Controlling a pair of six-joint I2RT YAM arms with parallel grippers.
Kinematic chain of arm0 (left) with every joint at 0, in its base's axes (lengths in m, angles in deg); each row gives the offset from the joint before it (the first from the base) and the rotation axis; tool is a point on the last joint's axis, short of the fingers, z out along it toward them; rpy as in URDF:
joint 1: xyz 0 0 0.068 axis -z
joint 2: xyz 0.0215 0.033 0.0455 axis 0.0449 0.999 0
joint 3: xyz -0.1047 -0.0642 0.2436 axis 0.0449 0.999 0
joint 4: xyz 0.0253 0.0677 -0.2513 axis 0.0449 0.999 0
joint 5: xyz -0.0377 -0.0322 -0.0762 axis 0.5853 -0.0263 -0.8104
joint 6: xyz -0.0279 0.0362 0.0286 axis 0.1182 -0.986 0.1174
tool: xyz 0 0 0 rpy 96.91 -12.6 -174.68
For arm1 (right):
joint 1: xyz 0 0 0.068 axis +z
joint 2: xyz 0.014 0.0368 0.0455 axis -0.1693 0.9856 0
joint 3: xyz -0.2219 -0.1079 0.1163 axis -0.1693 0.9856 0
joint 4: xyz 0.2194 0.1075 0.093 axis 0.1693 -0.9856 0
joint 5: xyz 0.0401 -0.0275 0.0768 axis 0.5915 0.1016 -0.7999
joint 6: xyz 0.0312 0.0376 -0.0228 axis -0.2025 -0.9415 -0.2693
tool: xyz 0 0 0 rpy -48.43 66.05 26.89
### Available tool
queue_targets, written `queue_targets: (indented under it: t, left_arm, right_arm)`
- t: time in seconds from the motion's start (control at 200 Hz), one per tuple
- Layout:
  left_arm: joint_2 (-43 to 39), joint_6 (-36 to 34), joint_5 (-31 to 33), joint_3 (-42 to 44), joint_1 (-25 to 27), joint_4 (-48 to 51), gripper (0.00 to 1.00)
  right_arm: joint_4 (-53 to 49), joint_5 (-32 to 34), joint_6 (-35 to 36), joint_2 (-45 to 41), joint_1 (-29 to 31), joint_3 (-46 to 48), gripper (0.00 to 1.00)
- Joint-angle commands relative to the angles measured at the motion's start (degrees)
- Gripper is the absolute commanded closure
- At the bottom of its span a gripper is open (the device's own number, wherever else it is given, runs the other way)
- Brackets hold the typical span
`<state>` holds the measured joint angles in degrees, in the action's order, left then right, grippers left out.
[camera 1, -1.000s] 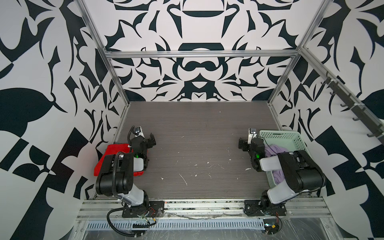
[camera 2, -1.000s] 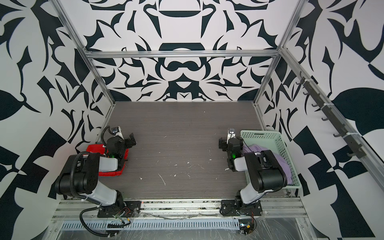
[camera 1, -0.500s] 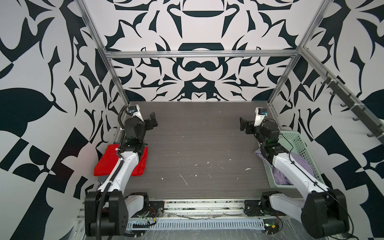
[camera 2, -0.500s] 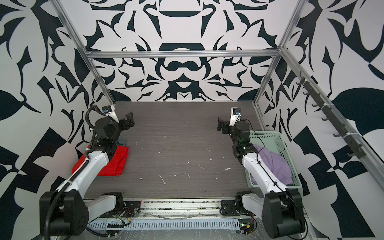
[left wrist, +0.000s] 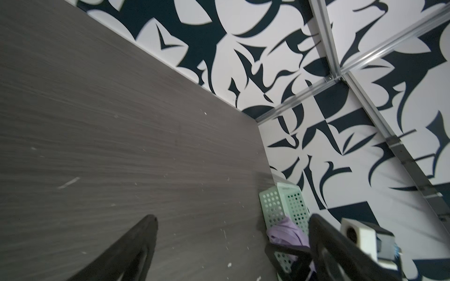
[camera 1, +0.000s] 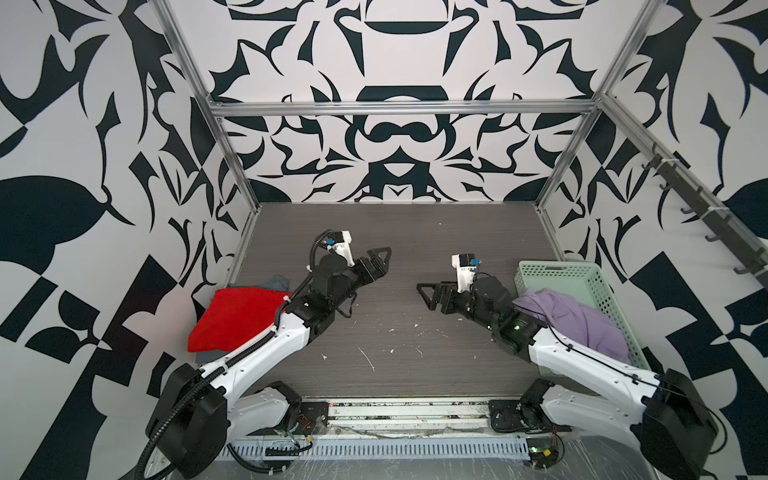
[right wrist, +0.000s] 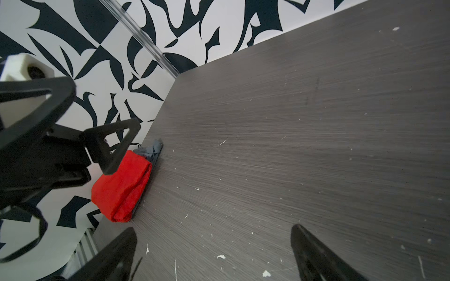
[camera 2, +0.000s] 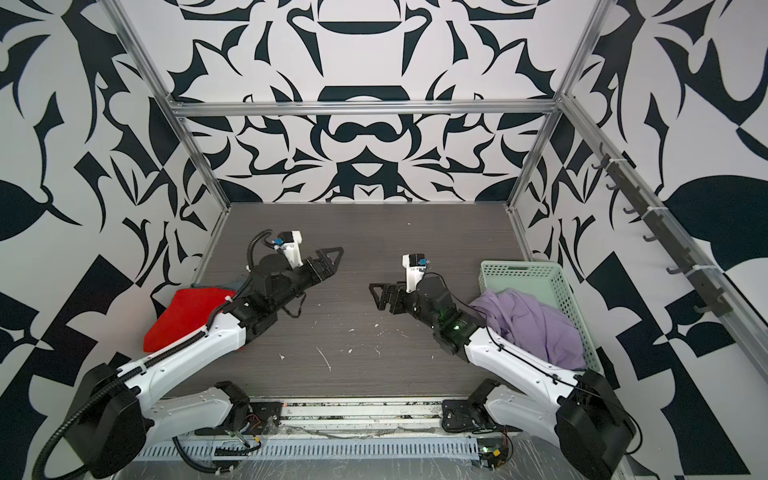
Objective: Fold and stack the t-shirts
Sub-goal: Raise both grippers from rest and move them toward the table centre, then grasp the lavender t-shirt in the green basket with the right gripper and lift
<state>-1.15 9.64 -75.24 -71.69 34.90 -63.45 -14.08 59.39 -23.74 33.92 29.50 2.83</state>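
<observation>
Tabletop (camera 1: 395, 232): dark grey wood grain, patterned walls around.
Left claw (camera 1: 380, 259): released, empty.
Right claw (camera 1: 430, 295): released, empty.
Bright red cloth t-shirt (camera 1: 235, 318): folded atop grey-blue cloth t-shirt (camera 1: 276, 282), left edge.
Pale lavender cloth t-shirt (camera 1: 577, 318): crumpled in mint-green perforated plastic basket (camera 1: 557, 266).

On the tabletop (camera 1: 415, 232), the basket (camera 1: 555, 275) stands at its right edge with a crumpled shirt (camera 1: 582, 320) in it; at its left edge a folded shirt (camera 1: 232, 320) lies on a second shirt (camera 1: 276, 282).

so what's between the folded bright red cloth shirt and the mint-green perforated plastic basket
No cloth: just the left gripper and right gripper, both open, over bare dark wood-grain tabletop flecked white, in both top views.
</observation>
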Motion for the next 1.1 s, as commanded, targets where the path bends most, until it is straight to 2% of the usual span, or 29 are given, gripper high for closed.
queue_targets:
  t: [0.0, 0.095, 0.16, 0.2, 0.305, 0.375, 0.48, 0.57, 0.735, 0.91, 1.1]
  left_arm:
    - [-0.1, 3.4, 3.0, 0.0, 1.4, -6.0, 0.01]
    - [1.2, 6.3, 2.3, 1.6, 0.7, -8.5, 0.01]
    - [1.3, 4.4, 0.5, 1.9, 0.3, -11.1, 0.01]
    - [1.7, 2.2, 0.2, 0.8, 0.2, -11.0, 0.01]
    - [3.8, -4.1, 2.8, -6.8, 0.2, 1.7, 0.01]
    - [6.3, -8.8, 2.8, -10.7, 0.3, 5.9, 0.01]
    - [11.6, -15.3, 0.5, -14.6, 0.8, 7.1, 0.01]
    - [16.5, -20.3, -2.0, -18.3, 1.9, 7.5, 0.01]
    - [26.5, -26.4, -5.4, -26.5, 4.6, 10.7, 0.01]
    - [33.9, -27.7, -8.4, -31.2, 6.2, 10.3, 0.01]
    - [36.6, -28.1, -8.9, -33.4, 6.3, 10.0, 0.01]
  right_arm:
    - [3.4, 4.4, -4.5, -1.7, 0.1, 0.3, 0.0]
    - [-4.2, 9.4, -5.8, -1.9, 0.1, -2.2, 0.0]
    - [-9.3, 14.3, -4.3, -1.2, -0.3, -5.0, 0.0]
    - [-14.4, 20.6, -2.1, -0.7, -0.5, -7.8, 0.0]
    - [-32.8, 40.9, -1.1, 0.4, -1.8, -16.0, 0.0]
    - [-42.9, 46.7, -1.9, 0.7, -7.3, -19.5, 0.0]
    - [-50.3, 44.6, -3.2, 0.3, -20.9, -20.1, 0.01]
    - [-51.5, 42.3, -3.3, -1.2, -31.9, -17.6, 0.01]
    - [-51.2, 36.3, -0.2, -1.3, -46.5, -14.2, 0.0]
    - [-49.1, 27.7, 2.3, 3.0, -57.4, -11.2, 0.0]
    - [-42.4, 24.0, 2.7, 8.0, -62.3, -6.9, 0.01]
